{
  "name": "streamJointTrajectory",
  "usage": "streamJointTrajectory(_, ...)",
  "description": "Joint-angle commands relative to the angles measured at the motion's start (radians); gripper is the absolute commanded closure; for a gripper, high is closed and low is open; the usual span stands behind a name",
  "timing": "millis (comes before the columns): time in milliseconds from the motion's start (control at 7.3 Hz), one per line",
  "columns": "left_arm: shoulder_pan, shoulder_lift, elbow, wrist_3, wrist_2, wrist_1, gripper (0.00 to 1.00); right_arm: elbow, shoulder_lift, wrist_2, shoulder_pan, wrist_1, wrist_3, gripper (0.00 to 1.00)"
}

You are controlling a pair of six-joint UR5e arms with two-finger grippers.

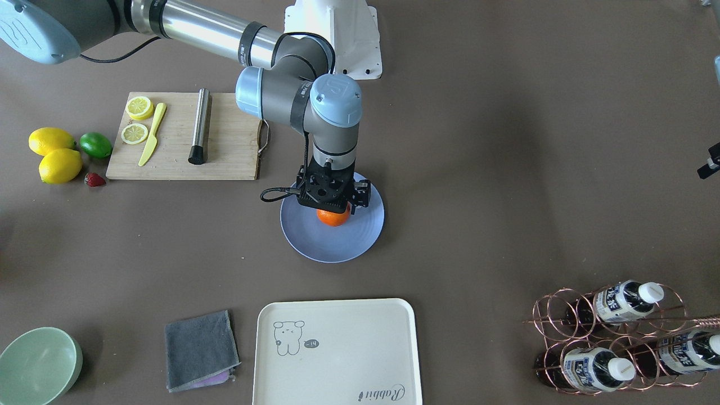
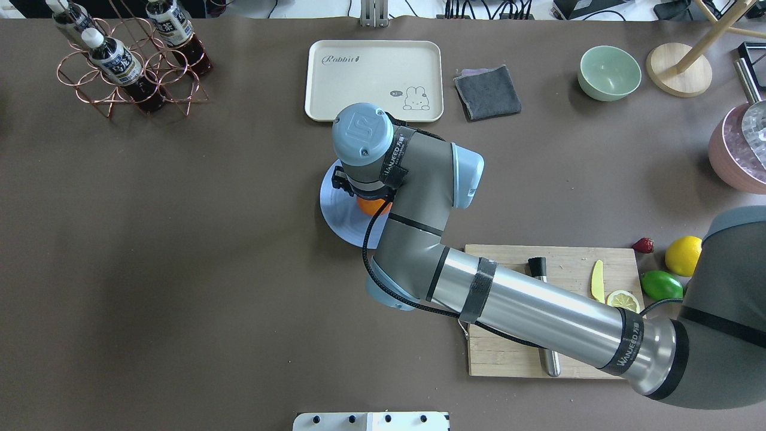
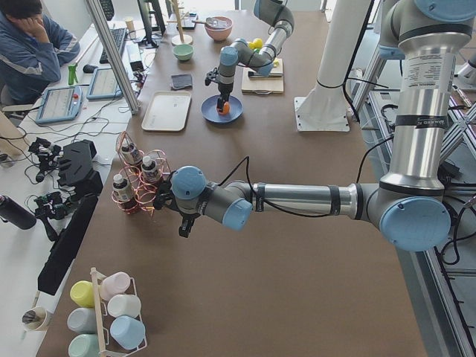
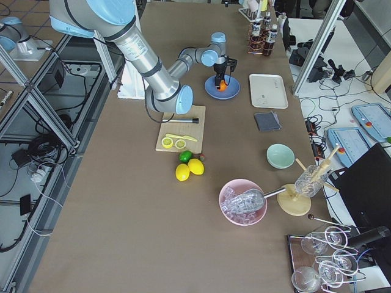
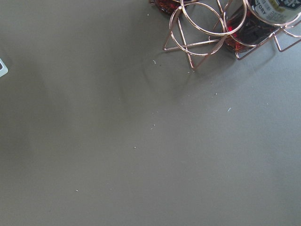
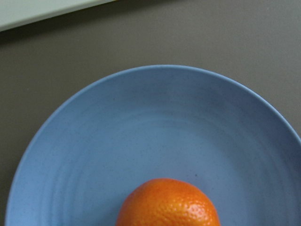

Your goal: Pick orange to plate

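Blue plate (image 1: 337, 247) at mid-frame: we are placing the orange (image 1: 333, 218) there; right tool (image 1: 333, 209) clenched or not, we cannot tell; next needs rising straight

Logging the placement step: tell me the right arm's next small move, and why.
Probably raise the right end effector straight up: the orange sits directly under it, over the middle of the blue plate. Whether the orange touches the plate, I cannot tell.
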Motion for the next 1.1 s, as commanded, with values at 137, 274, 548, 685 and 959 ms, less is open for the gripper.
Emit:
streamJointTrajectory(137, -0.052, -0.002, 0.006, 0.009, 0.003, 0.012, 0.02, 0.030, -0.017, 0.046, 0.080, -0.010, -0.044, 0.00)
streamJointTrajectory(274, -0.088, 0.016, 0.006, 0.059, 0.003, 0.027, 0.02, 0.063, -0.065, 0.087, 0.129, -0.010, -0.103, 0.00)
streamJointTrajectory(548, -0.129, 0.015, -0.001, 0.183, 0.018, 0.193, 0.02, 0.190, -0.214, 0.184, 0.244, -0.010, -0.275, 0.00)
streamJointTrajectory(685, -0.148, 0.010, -0.001, 0.309, 0.070, 0.289, 0.02, 0.242, -0.284, 0.212, 0.295, -0.010, -0.355, 0.00)
streamJointTrajectory(959, -0.192, 0.060, -0.061, 0.393, 0.287, 0.338, 0.02, 0.310, -0.421, 0.311, 0.437, -0.010, -0.566, 0.00)
